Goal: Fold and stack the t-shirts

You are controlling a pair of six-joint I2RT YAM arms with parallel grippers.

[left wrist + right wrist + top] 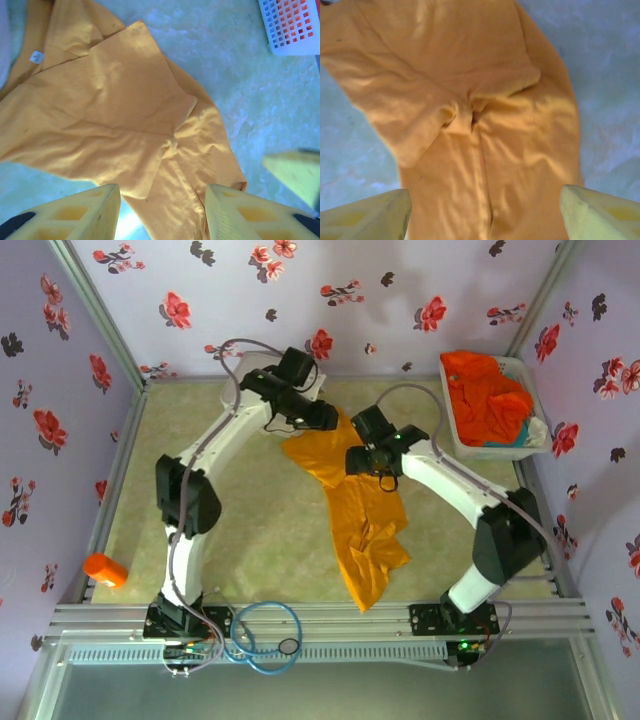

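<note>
floral-papered walls (330,300) on three sides; pale mottled table (250,530) underneath.

left tool (162,202): fingers apart, nothing between them, poised over a folded-over flap of the yellow-orange t-shirt (115,110). right tool (485,200): fingers wide apart, also empty, above a puckered knot of cloth in the middle of the same shirt. neither tool touches the fabric.

outward: from above, the shirt lies as a long rumpled strip between the two arms. it runs from the far centre toward the near edge, with layers doubled over each other. a small white label (35,56) shows near one edge. the red-orange t-shirt (485,390) is heaped in the white basket (455,435) at the far right corner, well apart.

handling, my read: light, limp, no stiffness. it will sag and trail from any pinch and likely slide on the table. best taken at two outer corners or a hem edge, not the bunched middle, where several layers would come up together.
</note>
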